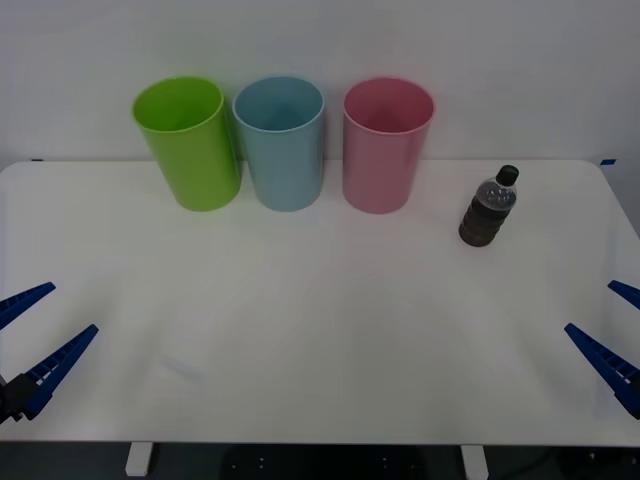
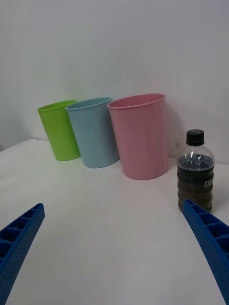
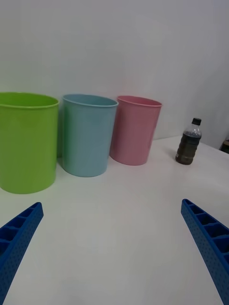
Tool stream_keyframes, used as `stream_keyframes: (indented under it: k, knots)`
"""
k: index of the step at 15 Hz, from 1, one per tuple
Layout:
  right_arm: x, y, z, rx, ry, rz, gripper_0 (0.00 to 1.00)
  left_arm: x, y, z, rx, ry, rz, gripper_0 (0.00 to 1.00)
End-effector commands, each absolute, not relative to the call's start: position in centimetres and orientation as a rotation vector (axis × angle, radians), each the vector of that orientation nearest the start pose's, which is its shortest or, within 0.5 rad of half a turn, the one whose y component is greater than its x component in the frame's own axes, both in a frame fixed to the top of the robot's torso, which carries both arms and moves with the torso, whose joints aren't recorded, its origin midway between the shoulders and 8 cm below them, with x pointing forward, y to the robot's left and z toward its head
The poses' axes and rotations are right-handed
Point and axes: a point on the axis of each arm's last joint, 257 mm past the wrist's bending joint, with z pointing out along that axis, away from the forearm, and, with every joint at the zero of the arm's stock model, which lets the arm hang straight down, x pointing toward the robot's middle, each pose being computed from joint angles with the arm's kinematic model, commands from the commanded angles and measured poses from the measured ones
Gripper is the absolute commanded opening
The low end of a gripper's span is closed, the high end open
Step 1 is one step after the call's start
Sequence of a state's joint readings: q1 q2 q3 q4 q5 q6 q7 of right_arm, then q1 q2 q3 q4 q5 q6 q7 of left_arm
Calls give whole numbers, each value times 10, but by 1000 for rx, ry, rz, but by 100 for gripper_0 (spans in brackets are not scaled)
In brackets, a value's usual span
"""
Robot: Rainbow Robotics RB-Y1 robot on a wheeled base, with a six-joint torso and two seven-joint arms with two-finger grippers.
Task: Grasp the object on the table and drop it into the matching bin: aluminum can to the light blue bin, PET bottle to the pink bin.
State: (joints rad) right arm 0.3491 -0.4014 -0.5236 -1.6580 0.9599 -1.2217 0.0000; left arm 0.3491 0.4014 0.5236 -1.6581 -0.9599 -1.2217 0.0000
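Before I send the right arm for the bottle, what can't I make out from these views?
- Bottle label: turned partly out of sight round the bottle's side in the right wrist view, too small in the front view.
- Pink bin floor: hidden by its own wall in both wrist views.
- Left gripper and right gripper bodies: cut off by the front view's edges.

Three bins (image 1: 288,140) stand in a row at the frame's upper centre; the bottle (image 1: 488,207) stands upright to their right on the tabletop (image 1: 320,330).
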Motion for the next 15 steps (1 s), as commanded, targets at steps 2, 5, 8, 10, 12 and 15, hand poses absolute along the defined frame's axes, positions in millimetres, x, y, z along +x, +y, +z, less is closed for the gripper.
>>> stream_keyframes:
  k: [2, 5, 8, 10, 12, 15]
  knots:
    - [340, -331, -177, -419, 1447, 576, 100, 342, 330, -169, 465, 1441, -567, 100]
    - [342, -330, -170, -416, 1433, 576, 100, 342, 330, -169, 465, 1441, -567, 100]
    - [349, -329, -174, -393, 1446, 573, 100, 342, 330, -169, 465, 1441, -567, 100]
    - [354, -329, -178, -379, 1457, 560, 100, 342, 330, -169, 465, 1441, -567, 100]
    - [361, -330, -184, -355, 1470, 537, 100, 342, 330, -169, 465, 1441, -567, 100]
    - [369, -328, -191, -339, 1482, 507, 100, 342, 330, -169, 465, 1441, -567, 100]
